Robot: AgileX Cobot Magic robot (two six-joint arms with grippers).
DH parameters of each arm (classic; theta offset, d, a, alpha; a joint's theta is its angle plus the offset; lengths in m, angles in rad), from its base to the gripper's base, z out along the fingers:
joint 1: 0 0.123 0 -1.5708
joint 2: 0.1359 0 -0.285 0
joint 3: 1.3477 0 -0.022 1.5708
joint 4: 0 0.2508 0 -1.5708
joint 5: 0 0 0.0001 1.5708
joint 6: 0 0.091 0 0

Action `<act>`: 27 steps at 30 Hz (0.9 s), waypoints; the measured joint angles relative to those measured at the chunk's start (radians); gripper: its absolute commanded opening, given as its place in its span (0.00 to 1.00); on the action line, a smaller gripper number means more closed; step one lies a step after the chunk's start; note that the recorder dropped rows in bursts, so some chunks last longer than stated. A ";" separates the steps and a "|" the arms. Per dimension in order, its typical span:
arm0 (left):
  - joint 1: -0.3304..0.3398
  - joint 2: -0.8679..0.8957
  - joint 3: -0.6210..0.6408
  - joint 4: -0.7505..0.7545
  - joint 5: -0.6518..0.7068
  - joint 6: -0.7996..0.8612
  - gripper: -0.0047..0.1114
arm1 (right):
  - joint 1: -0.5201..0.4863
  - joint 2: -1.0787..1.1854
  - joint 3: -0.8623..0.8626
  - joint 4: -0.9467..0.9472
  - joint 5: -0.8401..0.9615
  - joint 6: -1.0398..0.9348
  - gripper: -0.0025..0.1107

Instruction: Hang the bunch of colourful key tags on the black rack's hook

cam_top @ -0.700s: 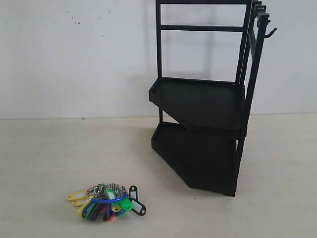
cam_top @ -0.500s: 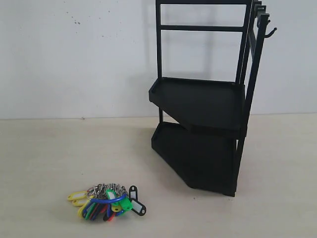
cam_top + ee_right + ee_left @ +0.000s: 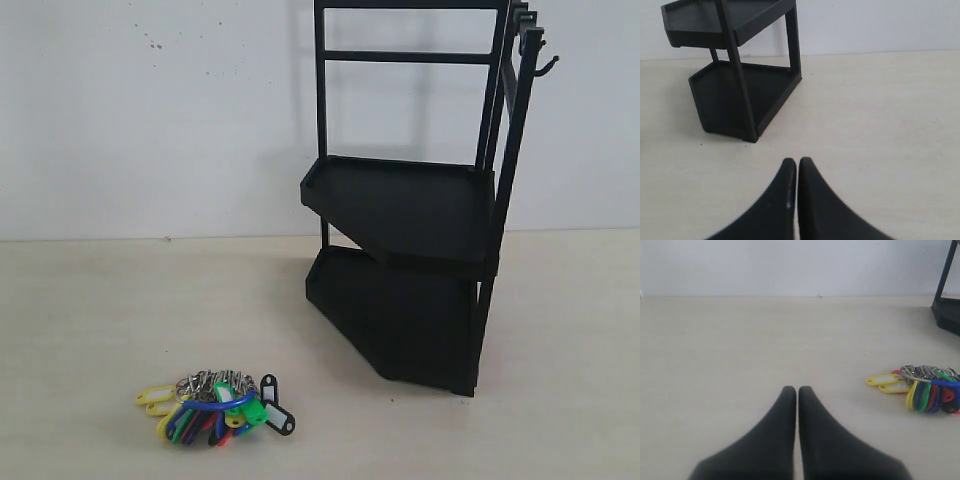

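The colourful key tag bunch (image 3: 215, 407) lies flat on the pale table at the front left; in the left wrist view the key tag bunch (image 3: 922, 388) is well off to the side of my left gripper (image 3: 797, 389), which is shut on nothing. The black rack (image 3: 410, 210) stands upright at centre right, with its hook (image 3: 544, 67) jutting sideways from the post near the top. My right gripper (image 3: 797, 161) is shut and empty, some way from the rack (image 3: 737, 65). Neither gripper shows in the exterior view.
A white wall (image 3: 150, 110) closes the back of the table (image 3: 120, 310). The rack's two trays hold nothing. One corner of the rack (image 3: 947, 295) shows in the left wrist view.
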 measured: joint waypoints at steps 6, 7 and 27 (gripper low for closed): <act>0.000 0.000 0.000 0.000 0.000 0.000 0.08 | 0.000 0.000 0.000 0.000 -0.147 0.000 0.03; 0.000 0.000 0.000 0.000 0.000 0.000 0.08 | 0.000 0.000 0.000 0.000 -0.184 0.000 0.03; 0.000 0.000 0.000 0.000 0.000 0.000 0.08 | 0.000 0.328 -0.515 0.000 -0.251 -0.196 0.03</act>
